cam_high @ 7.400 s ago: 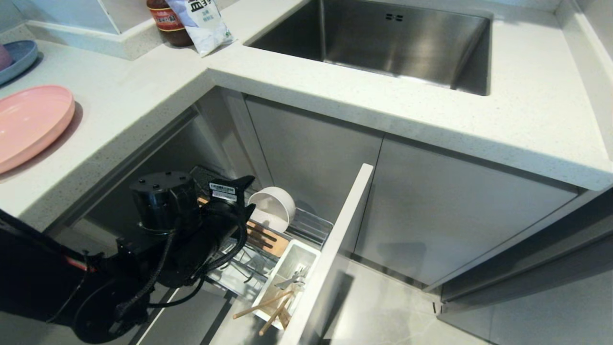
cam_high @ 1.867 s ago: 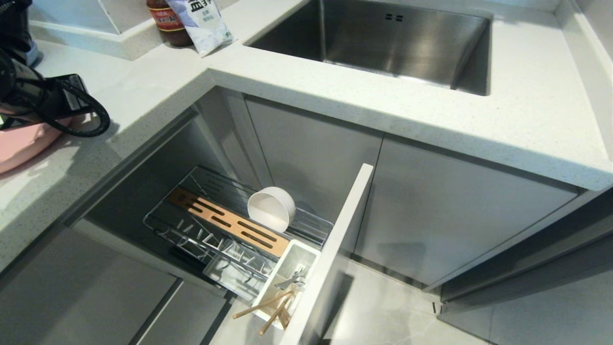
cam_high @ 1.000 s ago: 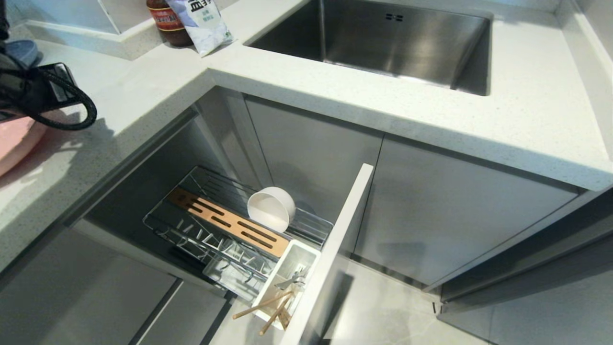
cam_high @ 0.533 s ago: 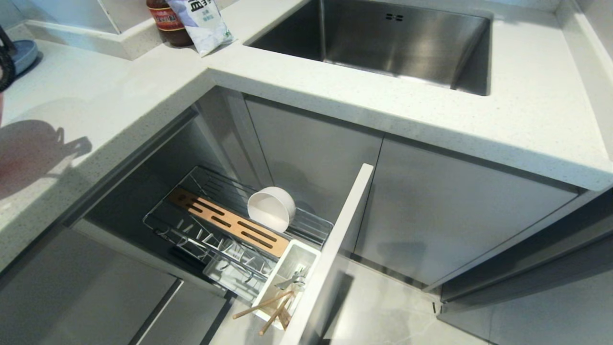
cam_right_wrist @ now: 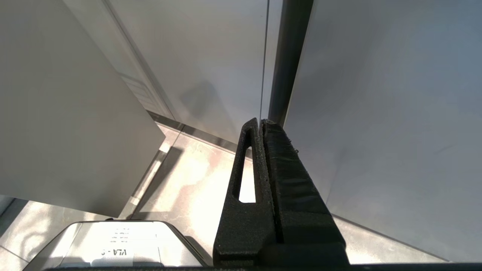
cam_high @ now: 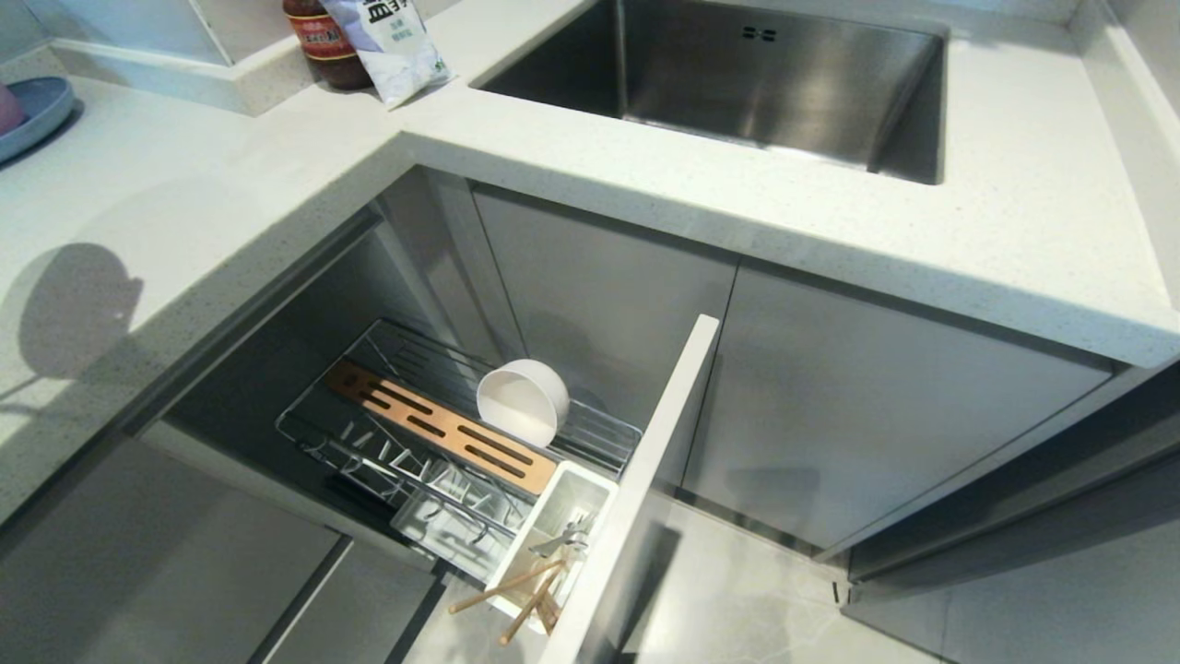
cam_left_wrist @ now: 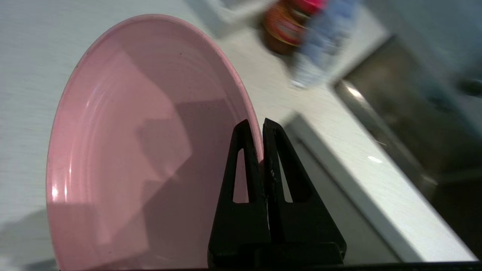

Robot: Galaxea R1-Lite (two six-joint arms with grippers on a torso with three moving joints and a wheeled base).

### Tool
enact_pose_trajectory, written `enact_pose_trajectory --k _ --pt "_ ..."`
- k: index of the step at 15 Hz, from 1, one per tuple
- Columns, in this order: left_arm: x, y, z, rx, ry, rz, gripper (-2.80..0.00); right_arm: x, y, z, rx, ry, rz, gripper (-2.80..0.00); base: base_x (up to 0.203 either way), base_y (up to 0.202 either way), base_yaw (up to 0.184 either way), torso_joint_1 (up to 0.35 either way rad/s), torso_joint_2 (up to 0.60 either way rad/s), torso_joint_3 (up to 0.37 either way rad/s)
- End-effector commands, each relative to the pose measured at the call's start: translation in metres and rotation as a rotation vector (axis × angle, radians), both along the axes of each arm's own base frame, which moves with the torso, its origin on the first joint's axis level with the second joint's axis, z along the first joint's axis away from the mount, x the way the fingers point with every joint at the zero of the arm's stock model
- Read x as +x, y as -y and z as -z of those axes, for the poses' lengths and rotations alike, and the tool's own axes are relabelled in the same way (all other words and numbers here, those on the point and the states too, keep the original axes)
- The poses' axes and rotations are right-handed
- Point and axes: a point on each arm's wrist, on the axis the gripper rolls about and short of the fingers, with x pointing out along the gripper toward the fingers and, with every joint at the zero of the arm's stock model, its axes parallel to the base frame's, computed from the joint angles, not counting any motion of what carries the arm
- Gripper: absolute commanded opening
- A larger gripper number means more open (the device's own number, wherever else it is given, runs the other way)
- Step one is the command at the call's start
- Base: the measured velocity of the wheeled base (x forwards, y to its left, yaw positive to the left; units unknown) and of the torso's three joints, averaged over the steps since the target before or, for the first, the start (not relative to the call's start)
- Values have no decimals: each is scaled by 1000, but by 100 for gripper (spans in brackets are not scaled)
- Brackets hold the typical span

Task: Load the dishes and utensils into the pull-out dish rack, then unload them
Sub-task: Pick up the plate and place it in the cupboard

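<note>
Pink plate (cam_left_wrist: 143, 150) rim pinched in closed left gripper (cam_left_wrist: 262, 126), lifted clear above countertop (cam_left_wrist: 361, 180)

Glossy smooth pink plate (cam_left_wrist: 124, 150); matt black plastic left claw (cam_left_wrist: 262, 126); speckled stone-like desk (cam_high: 230, 175); brushed steel sink (cam_high: 737, 74); chrome wire rack (cam_high: 433, 470) with wooden strip (cam_high: 442, 438); wooden chopsticks (cam_high: 516, 599).

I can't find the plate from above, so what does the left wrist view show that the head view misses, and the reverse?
Only the left wrist view shows the large flat round pink plate, pinched at its rim by the left gripper. Only the head view shows the pull-out chrome wire dish rack, the off-white bowl in it, and the wooden chopsticks in its white cutlery box. Both show the white speckled countertop, the steel sink and the red-labelled jar.
</note>
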Motion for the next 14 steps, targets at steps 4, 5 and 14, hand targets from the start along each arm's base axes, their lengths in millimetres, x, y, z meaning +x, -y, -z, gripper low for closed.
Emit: enact_pose_trajectory --k 4,5,14 --pt "-17 32 -11 -205 222 366 -280 0 0 0 0 1 0 -280 0 0 0 0 0 0" --pt "-16 39 -12 -246 247 414 -280 0 0 0 0 1 0 -280 0 0 0 0 0 0" --pt "14 103 64 -507 -25 460 -280 0 0 0 1 1 0 -280 0 0 0 0 0 0"
